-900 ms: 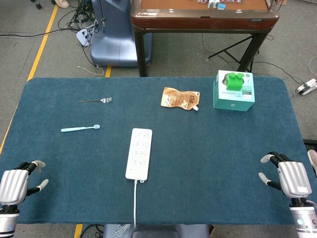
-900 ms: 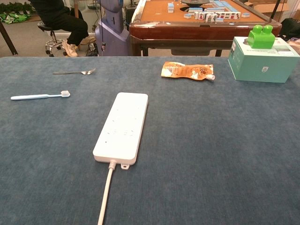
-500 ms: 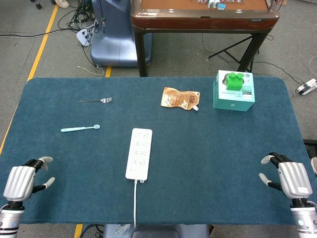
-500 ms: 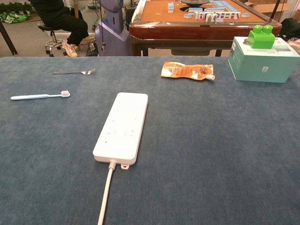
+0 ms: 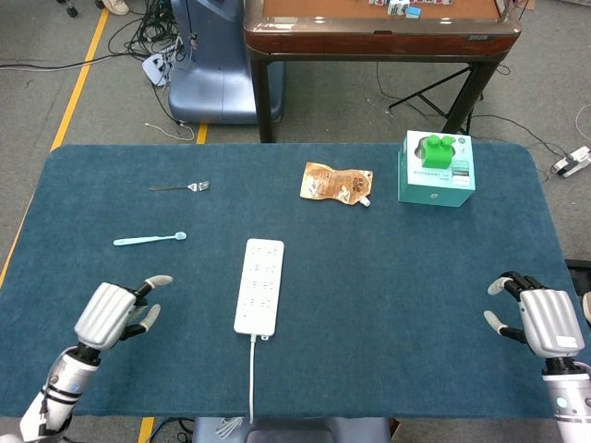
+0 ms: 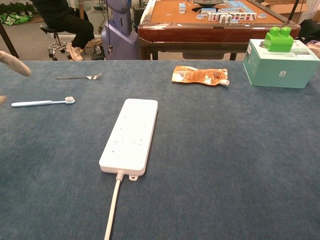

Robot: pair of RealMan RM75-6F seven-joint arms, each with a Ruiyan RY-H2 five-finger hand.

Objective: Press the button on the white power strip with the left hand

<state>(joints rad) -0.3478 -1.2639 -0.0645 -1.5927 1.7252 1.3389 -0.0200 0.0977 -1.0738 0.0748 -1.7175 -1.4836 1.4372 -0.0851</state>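
- On the blue carpeted table (image 5: pixel 388 277), the long white plastic power strip (image 5: pixel 259 285) is lying flat near the middle, with its white cable (image 5: pixel 252 378) running off the near edge.
- At the left of the strip, the left hand (image 5: pixel 115 312) is hovering over the cloth, well apart from the strip; its fingers are lying apart and are holding nothing. In the chest view only two blurred fingertips are showing at the left edge.
- Near the right edge of the table, the right hand (image 5: pixel 540 318) is hovering with its fingers apart and slightly curled, and it is gripping nothing.
- Behind the left hand, a light blue plastic toothbrush (image 5: pixel 150 239) is lying on the cloth, and a small metal fork (image 5: pixel 180 186) is lying farther back.
- Beyond the strip, an orange flat foil pouch (image 5: pixel 336 183) is lying, and a teal cardboard box (image 5: pixel 436 169) is standing to the right of it, carrying a green plastic block (image 5: pixel 438 148) on top.
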